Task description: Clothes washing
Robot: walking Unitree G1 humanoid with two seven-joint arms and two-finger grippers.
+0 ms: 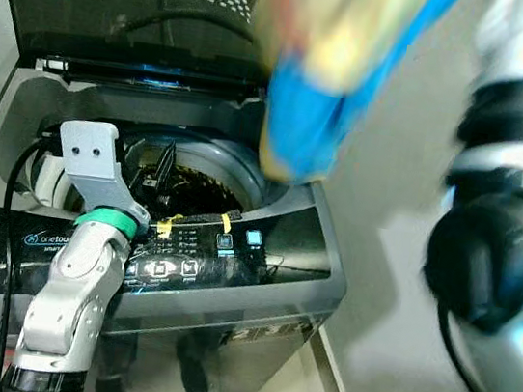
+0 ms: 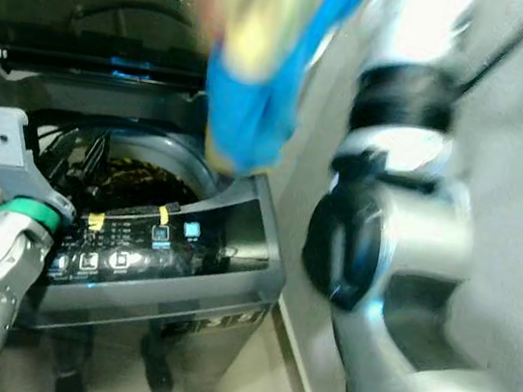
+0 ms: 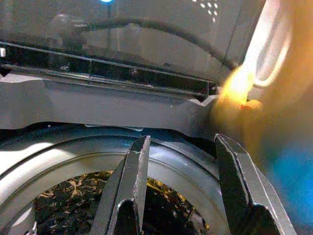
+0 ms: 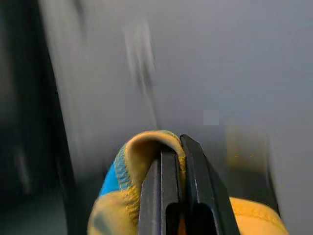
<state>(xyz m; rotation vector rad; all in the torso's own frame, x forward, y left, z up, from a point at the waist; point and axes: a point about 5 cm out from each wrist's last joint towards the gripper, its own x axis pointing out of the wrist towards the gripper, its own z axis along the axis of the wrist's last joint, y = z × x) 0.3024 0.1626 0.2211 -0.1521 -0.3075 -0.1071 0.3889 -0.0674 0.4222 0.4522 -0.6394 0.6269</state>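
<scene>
Loading step: the right hand is pinching a yellow-and-blue garment, fingers clamped together on a fold of the cloth. The garment is hanging high in the air, blurred, above the back right rim of the washer, partly over the drum and partly over the edge. The lid is standing open behind. Dark patterned laundry is already lying in the drum.

The left hand is hovering over the drum mouth, fingers apart and holding nothing, just above the control panel.

Judgement: the garment is not in yet. Next move calls for bringing the right hand further toward the robot's left, over the drum centre, lowering, then letting go so the cloth is not draping over the rim or panel. The left hand is sitting close to the drop path, so it may be needing to clear out.
</scene>
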